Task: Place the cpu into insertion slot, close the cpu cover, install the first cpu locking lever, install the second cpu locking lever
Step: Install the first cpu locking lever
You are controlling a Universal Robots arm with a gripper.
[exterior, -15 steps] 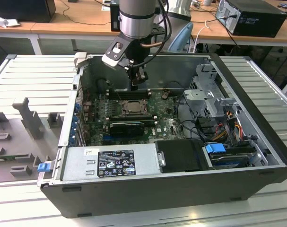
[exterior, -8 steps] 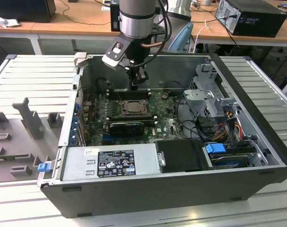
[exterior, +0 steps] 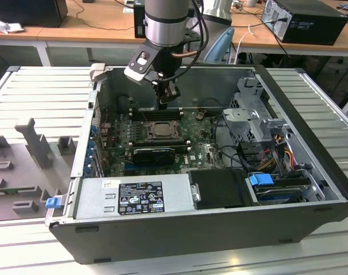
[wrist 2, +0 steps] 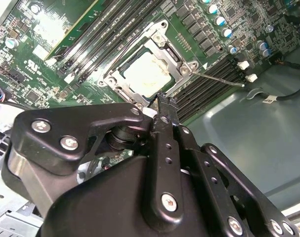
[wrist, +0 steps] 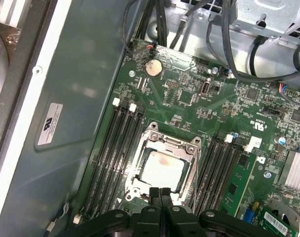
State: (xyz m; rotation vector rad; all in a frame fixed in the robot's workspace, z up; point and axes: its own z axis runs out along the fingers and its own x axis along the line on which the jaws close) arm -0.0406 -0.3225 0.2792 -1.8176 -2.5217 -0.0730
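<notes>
The cpu is sitting flat in the insertion slot, its pale metal face turned up just ahead of the tool's tips in both wrist views. The cpu cover is lying down over it, its silver frame ringing the chip and the face showing through the window. From that I am judging the first two steps done.

The levers are looking like the work that is left. Off one corner of the slot, to one side of the tool, a thin locking lever is sticking out free over the long memory slots and is not tucked under any catch. I am not making out the other lever plainly, so I cannot tell whether it is latched.

The tool is hanging right at the near edge of the slot with its fingers clenched together. Nothing is showing between them, though a wire as thin as a lever could be hiding there. Whether the tips are touching the frame or hovering just above it I cannot tell.

Around the slot the green board is spreading away from the tool. It is lying inside the open computer case, which is resting on the slatted grey desk.
</notes>
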